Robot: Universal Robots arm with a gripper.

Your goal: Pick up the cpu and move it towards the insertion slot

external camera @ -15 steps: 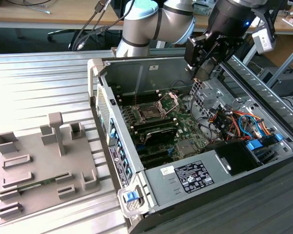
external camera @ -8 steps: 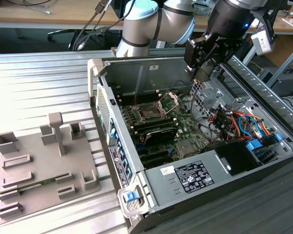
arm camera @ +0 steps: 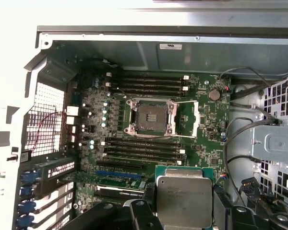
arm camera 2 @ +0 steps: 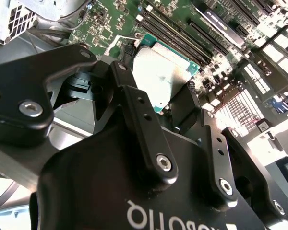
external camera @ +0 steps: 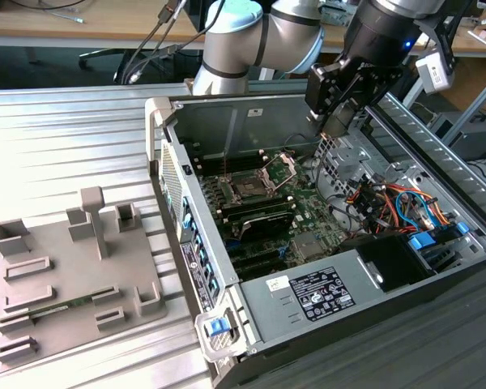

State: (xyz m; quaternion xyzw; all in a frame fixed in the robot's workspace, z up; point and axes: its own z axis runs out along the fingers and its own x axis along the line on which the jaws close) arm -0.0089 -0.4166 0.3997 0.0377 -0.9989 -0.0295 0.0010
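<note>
cpu (arm camera: 184,197): I see a pale silver top with a green rim.
insertion slot (arm camera: 150,116): dark square centre, silver frame.
motherboard (arm camera: 209,143): green, I count black memory slots in rows.
gripper (arm camera 2: 175,115): black, I note white lettering.
fixture tray (external camera: 65,279): grey.
cables (external camera: 389,203): orange, red, blue.

Silver-grey arm (external camera: 251,40) with pale blue joint caps; matte black gripper (arm camera 2: 156,103), silver screws, white lettering

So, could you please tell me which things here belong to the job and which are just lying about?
Job:
- cpu, held in the gripper
- insertion slot, open on the board

Lying about:
- grey tray beside the case
- memory stick lying in the tray
</note>
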